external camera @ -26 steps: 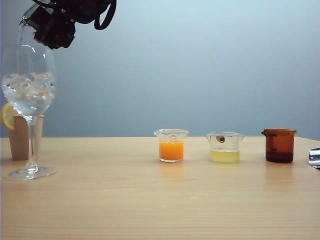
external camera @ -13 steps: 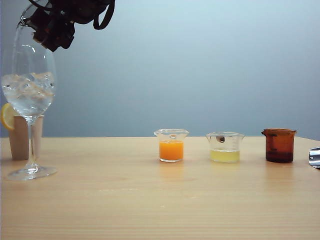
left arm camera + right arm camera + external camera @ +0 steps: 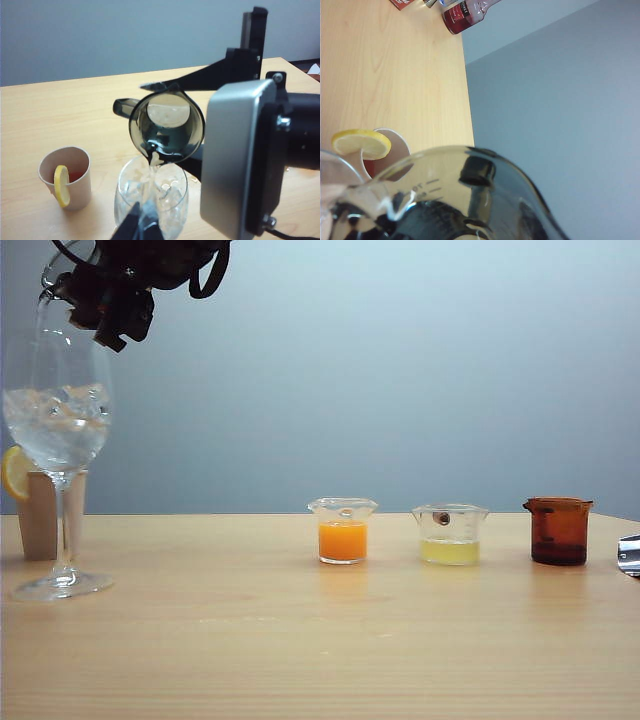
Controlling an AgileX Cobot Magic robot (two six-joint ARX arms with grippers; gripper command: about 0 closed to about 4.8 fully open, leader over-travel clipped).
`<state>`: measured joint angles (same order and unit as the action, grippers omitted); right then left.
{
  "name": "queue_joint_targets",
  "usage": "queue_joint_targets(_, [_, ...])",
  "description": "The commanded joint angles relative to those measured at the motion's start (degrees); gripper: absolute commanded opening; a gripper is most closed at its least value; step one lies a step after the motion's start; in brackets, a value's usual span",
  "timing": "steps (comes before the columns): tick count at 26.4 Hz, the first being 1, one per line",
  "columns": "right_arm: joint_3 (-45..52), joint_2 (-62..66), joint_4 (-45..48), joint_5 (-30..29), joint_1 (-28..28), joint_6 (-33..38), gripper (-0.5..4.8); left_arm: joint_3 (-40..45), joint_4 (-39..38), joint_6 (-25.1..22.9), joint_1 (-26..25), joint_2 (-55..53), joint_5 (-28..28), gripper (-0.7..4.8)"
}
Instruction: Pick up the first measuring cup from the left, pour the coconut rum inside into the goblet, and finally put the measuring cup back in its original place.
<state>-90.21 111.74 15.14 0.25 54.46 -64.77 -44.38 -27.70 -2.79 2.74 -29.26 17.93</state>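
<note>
1. Right gripper (image 3: 112, 302), up at the top left of the exterior view, is clamped on the small smoky grey-green translucent measuring cup (image 3: 166, 126); cup is tipped far over, mouth facing the left wrist camera, pouring lip down.
2. Lip sits just above the rim of the tall clear stemmed goblet (image 3: 58, 430) with ice cubes; a thin stream of clear coconut rum (image 3: 151, 172) runs from lip into the bowl. Cup looks nearly drained, judging by the see-through base.
3. Left gripper (image 3: 140, 226) shows only dark fingertips just beside the goblet bowl; they are together.
4. Cup's axis is near level, so it likely needs rolling upright before return.
5. Return spot: open wooden table (image 3: 200, 570) between the goblet foot and the clear cup of orange liquid (image 3: 342, 530). Plenty of room.
6. Paper cup with lemon slice (image 3: 66, 177) stands near the goblet, behind the foot; goblet rim is the edge to clear.
</note>
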Motion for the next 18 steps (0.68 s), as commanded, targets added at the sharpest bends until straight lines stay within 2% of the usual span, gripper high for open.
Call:
queue_joint_targets(1, [-0.31,-0.26,1.60,0.07,0.15,-0.46,-0.01,-0.59,-0.87,0.00,-0.02,0.09,0.31,-0.05])
queue_joint_targets(18, [-0.31,-0.26,1.40,0.04,0.15,-6.05,-0.01,-0.59,-3.56,0.00,-0.02,0.09,0.39,-0.05])
